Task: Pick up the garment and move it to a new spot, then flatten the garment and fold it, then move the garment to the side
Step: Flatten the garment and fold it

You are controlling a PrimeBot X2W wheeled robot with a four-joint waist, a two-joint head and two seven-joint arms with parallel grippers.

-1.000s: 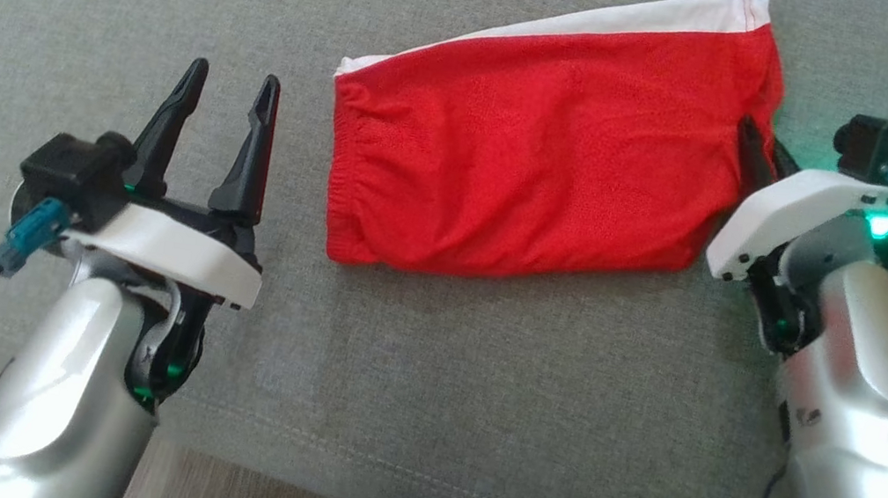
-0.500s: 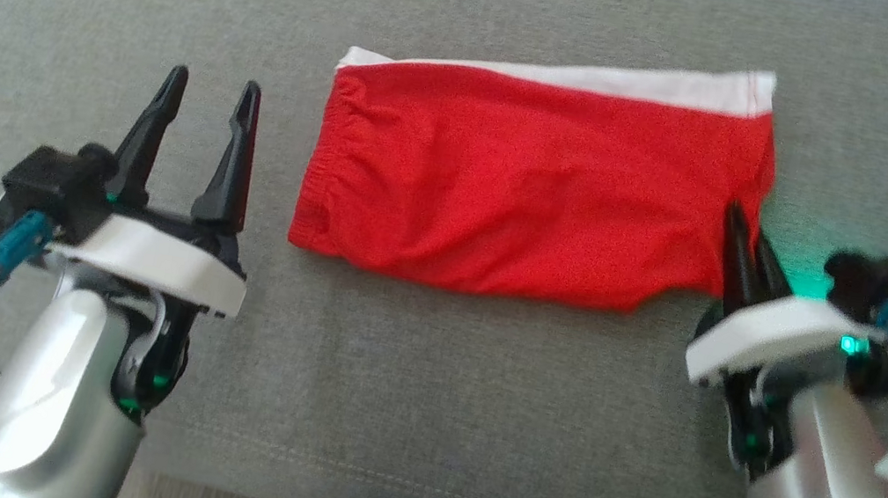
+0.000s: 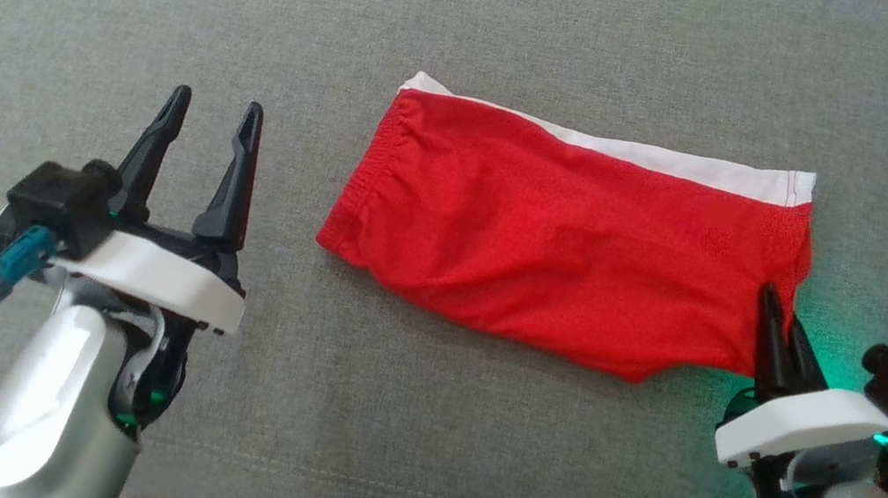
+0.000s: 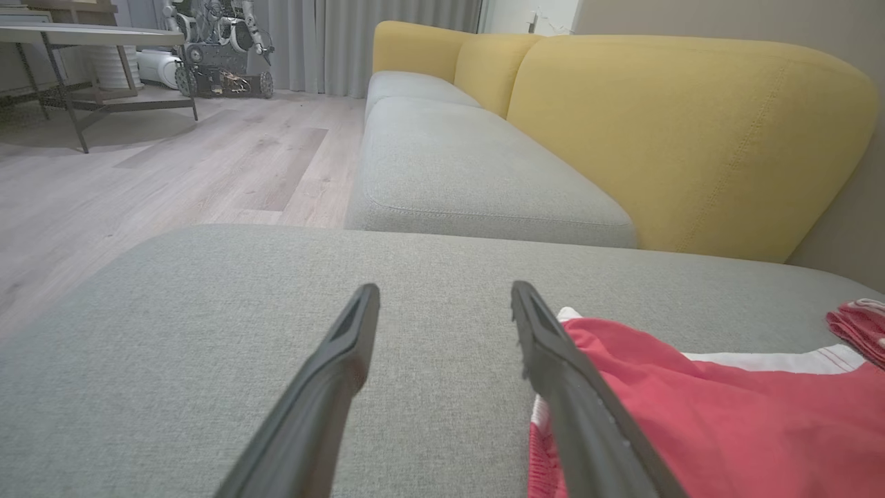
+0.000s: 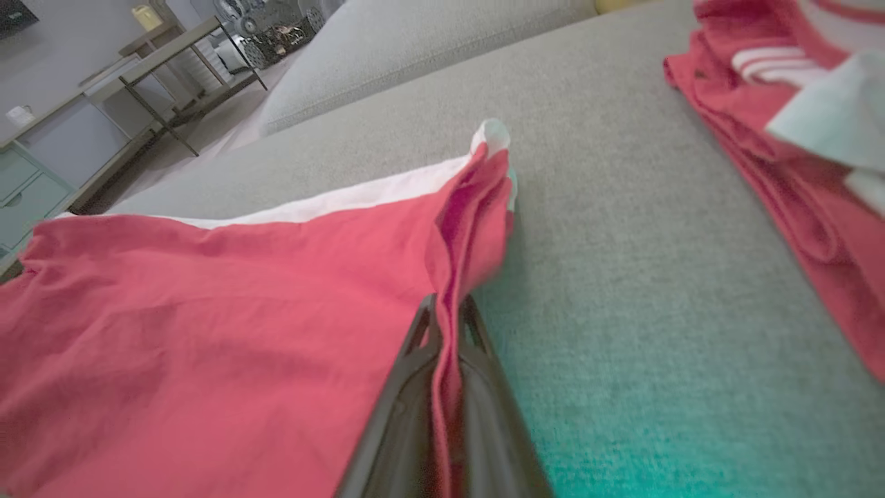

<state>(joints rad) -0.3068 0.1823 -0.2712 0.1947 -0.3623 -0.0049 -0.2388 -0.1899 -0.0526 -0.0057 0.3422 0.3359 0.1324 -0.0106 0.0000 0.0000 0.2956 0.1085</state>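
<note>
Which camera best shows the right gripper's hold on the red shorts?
The right wrist view: close up, the right gripper is shut on a fold of the red shorts. The head view shows the gripper at the shorts' near right corner, from farther off. The left wrist view catches the shorts' waistband end.

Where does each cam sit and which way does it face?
Head: up top, facing down at cushion and shorts; shows open left hand, right hand shut on shorts.
Left wrist: low over cushion, facing yellow sofa back; shows its own fingers.
Right wrist: low, facing along shorts; shows its fingers pinching the edge.
Shared: both wrist views catch shorts and second garment.
</note>
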